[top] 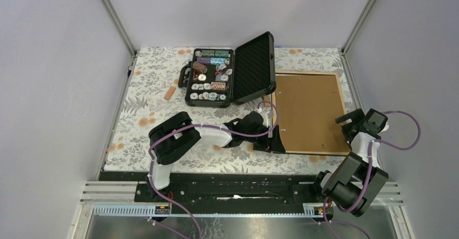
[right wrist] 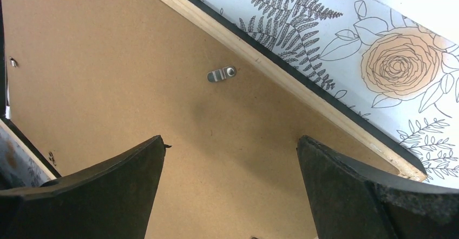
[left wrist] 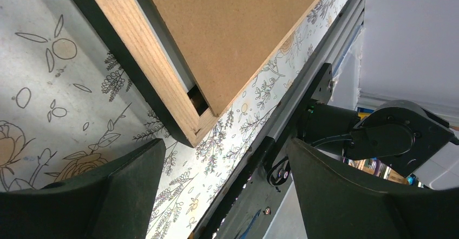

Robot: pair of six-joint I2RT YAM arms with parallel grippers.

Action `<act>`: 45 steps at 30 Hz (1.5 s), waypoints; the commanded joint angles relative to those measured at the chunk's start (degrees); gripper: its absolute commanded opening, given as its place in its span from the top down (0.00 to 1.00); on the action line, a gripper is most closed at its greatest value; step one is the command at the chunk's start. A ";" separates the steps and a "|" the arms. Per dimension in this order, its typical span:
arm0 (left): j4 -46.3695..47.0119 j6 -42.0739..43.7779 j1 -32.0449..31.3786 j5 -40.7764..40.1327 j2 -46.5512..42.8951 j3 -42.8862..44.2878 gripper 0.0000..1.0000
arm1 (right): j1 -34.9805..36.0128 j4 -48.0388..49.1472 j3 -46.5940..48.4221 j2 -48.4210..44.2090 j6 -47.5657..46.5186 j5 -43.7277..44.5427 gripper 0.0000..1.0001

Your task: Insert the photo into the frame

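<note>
Frame (top: 308, 112) lay back-up on floral worktop (top: 141, 114), brown backing board (right wrist: 108, 60) uppermost, beside open poker chip case (top: 254, 68), left fingers (left wrist: 108, 196) released wide at its near corner, right fingers (right wrist: 108, 190) released wide over the board, neither grasping anything.

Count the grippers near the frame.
2: the left gripper by the near-left corner of the frame, the right gripper over its right side. Both open; none appears hidden.

Near-left corner of the frame (top: 309, 112) hidden behind the left hand (top: 275, 140)
</note>
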 commanded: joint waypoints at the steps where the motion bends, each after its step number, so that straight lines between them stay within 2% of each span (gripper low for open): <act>1: 1.92 -0.01 -0.22 0.17 -0.37 1.64 0.12 | 0.24 -0.11 -0.04 0.20 -1.30 1.78 0.00; 4: 1.32 0.47 -0.16 -0.36 -1.20 1.28 0.12 | 0.21 -2.06 1.92 -0.91 -2.18 9.69 0.00; 9: 0.22 1.19 -0.04 -0.24 -1.47 1.70 0.12 | 0.23 -1.98 1.65 -1.12 -2.40 13.41 0.00; 23: 0.74 0.98 -0.06 0.40 -1.18 2.15 0.12 | 0.21 -0.02 0.27 3.65 -2.39 10.06 0.00; 27: 1.06 0.81 -0.04 0.52 -0.80 2.48 0.12 | 0.23 0.09 -1.18 1.43 -2.21 8.44 0.00; 32: 1.24 0.66 -0.07 0.72 -0.28 3.15 0.12 | 0.21 -1.11 -1.46 -1.79 1.13 -1.93 0.00; 35: 1.61 0.22 -0.13 1.00 -0.15 3.13 0.12 | 0.23 0.31 -3.01 -3.08 3.57 -5.10 0.00; 38: 1.43 0.30 -0.13 0.86 -0.67 2.62 0.12 | 0.16 1.38 -3.27 -2.34 2.93 -2.39 0.00; 41: 0.23 1.45 -0.14 -0.27 -2.18 1.73 0.12 | 0.21 -3.41 1.38 -3.06 -1.42 4.15 0.00; 43: -0.69 2.30 -0.06 -1.16 -3.17 1.05 0.12 | 0.71 -2.85 1.60 -6.77 -0.78 1.82 0.00; 45: -1.05 2.96 0.11 -2.17 -4.16 0.00 0.12 | 4.11 -2.70 2.32 -9.24 -0.54 -1.82 0.00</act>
